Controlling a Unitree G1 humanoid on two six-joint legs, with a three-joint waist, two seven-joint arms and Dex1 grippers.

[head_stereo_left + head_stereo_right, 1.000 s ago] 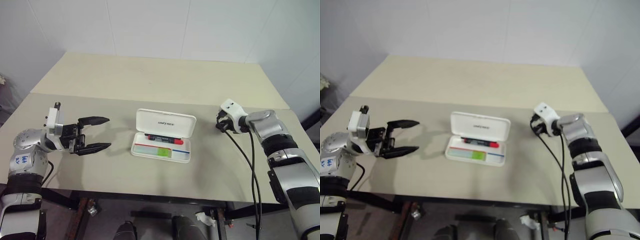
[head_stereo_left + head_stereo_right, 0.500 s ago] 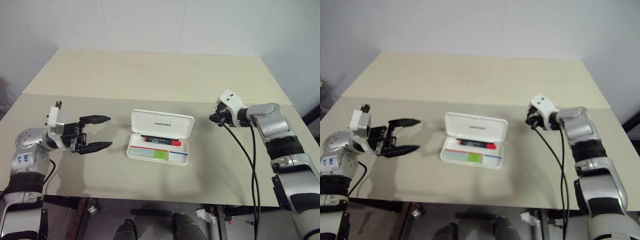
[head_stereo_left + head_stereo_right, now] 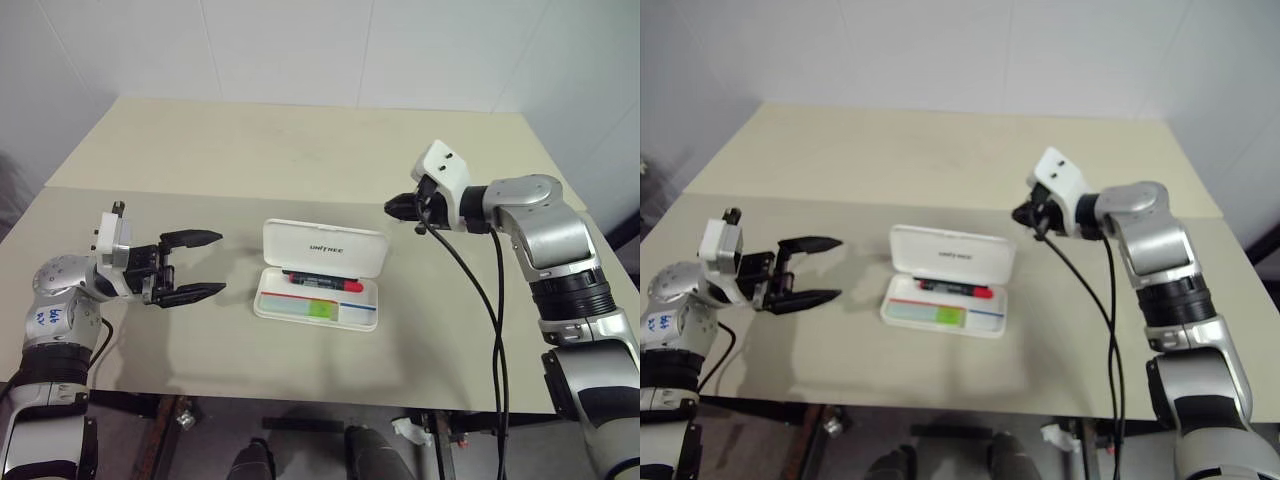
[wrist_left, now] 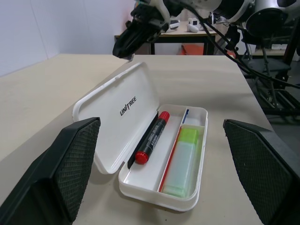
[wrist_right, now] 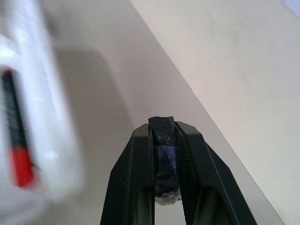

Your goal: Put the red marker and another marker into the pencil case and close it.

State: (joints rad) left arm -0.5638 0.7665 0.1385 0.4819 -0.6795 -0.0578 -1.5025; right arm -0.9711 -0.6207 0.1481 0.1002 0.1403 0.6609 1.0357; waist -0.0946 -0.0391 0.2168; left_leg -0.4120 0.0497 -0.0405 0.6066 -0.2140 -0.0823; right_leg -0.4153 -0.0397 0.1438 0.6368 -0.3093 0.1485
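I saw the pencil case [image 3: 320, 275] lying open at the middle of the frame, the red marker [image 3: 326, 280] and green marker [image 3: 322, 307] inside it. My left gripper [image 3: 195, 266] hung at left, fingers spread wide, empty. My right gripper [image 3: 392, 208] sat right of centre above the lid's far corner, pinched together, holding a small dark object.

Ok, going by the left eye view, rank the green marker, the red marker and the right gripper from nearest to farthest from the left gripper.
1. Green marker, front compartment of the case.
2. Red marker, just behind it.
3. Right gripper, beyond the lid's far corner.
Measured from the left gripper.
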